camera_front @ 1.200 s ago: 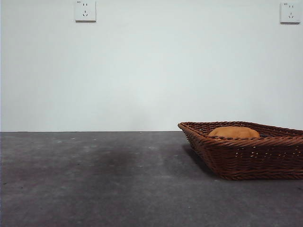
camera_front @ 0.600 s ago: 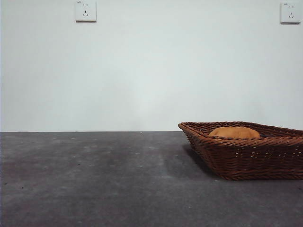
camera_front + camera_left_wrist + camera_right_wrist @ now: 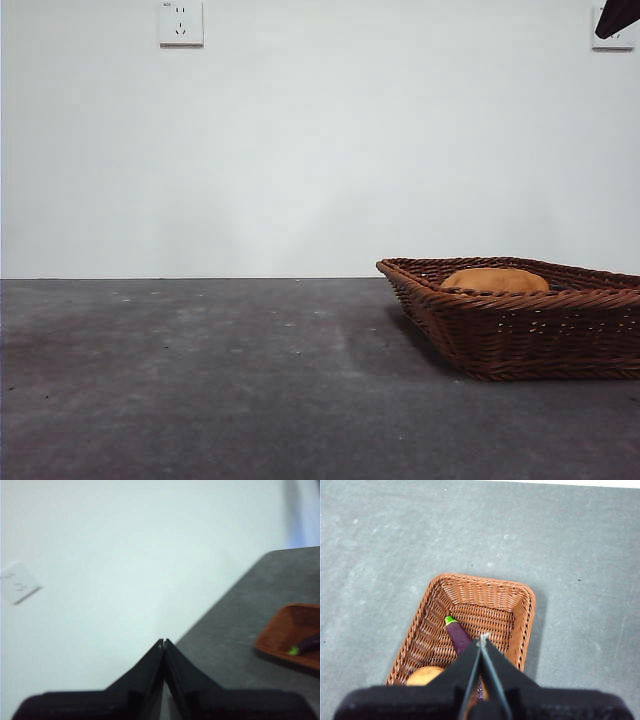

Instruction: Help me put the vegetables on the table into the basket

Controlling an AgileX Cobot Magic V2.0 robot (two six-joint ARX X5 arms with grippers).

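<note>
above basket (image 3: 520, 611), right gripper (image 3: 482, 641) closed; eggplant (image 3: 459, 636) & potato (image 3: 422, 675) inside.

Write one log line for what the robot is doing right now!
basket: holds eggplant and potato | corn: not seen | right gripper: shut, empty, above basket | left gripper: shut, empty, raised away from basket

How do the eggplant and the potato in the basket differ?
The eggplant is slim, dark purple, with a green stem end; the potato is rounder and orange-brown. From the front, the potato rises above the rim; the eggplant is hidden behind it. Both lie inside the wicker basket.
</note>
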